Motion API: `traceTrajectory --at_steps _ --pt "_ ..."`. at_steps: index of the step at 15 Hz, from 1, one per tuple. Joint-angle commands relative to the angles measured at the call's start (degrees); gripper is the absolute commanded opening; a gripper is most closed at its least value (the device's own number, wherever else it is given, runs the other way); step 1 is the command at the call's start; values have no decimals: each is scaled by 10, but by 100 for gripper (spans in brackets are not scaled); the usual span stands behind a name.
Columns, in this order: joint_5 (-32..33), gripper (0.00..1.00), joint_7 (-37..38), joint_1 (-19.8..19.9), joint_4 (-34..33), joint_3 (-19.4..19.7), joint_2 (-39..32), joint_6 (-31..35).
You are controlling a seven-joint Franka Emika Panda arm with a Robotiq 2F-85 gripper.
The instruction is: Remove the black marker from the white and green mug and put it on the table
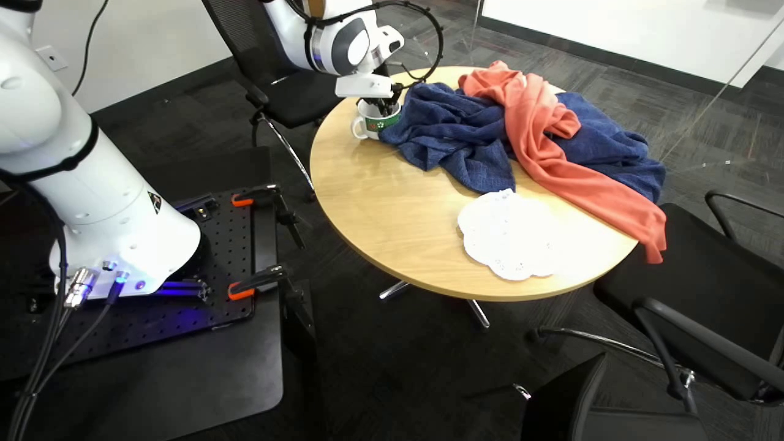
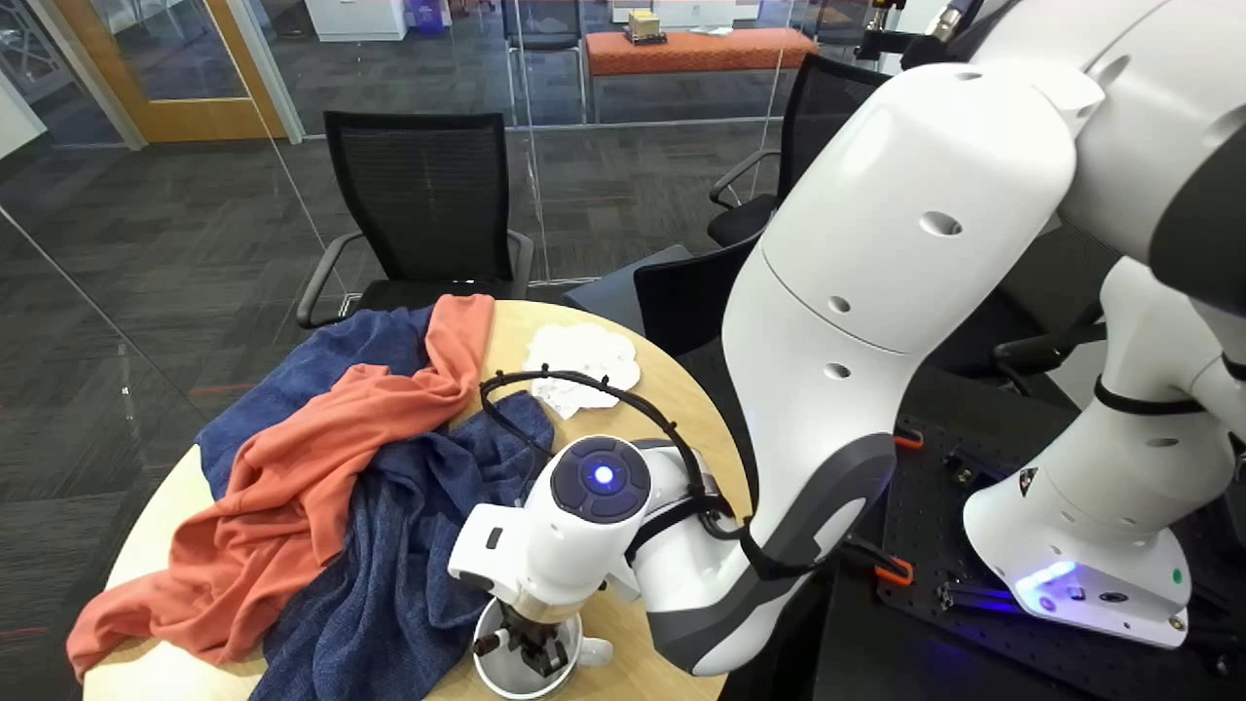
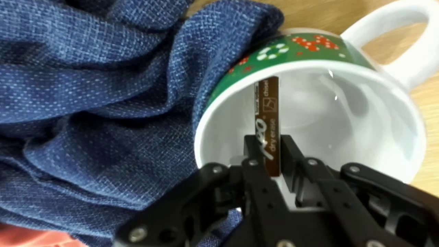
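Observation:
The white and green mug [image 1: 371, 125] stands upright near the edge of the round table [image 1: 380, 202]. It also shows in the other exterior picture [image 2: 596, 652] and in the wrist view [image 3: 308, 44]. The marker [image 3: 269, 109] looks dark brown in the wrist view and carries white lettering. One end points towards the mug's inner wall. My gripper [image 3: 267, 147] is shut on the marker, with a finger against each side, its fingertips within the mug's mouth. In the exterior views the gripper [image 1: 387, 109] reaches down into the mug, and a marker end [image 2: 490, 643] sticks out beside the fingers.
A crumpled dark blue cloth [image 1: 465, 131] touches the mug's side. An orange cloth [image 1: 539, 141] lies over it and hangs off the table edge. A flat white scalloped cloth [image 1: 505, 236] lies on the table. Black chairs [image 2: 423, 204] stand around.

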State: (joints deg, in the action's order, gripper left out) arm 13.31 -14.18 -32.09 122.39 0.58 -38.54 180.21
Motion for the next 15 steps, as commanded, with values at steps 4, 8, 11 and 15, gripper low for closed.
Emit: traceTrajectory --at_steps 4,8,11,15 --pt "7 5 78 -43 90 49 135 3" --pt "2 5 123 -114 134 136 213 -2" --pt "52 5 217 -208 120 282 222 -29" --pt "116 5 343 -339 106 460 195 -80"
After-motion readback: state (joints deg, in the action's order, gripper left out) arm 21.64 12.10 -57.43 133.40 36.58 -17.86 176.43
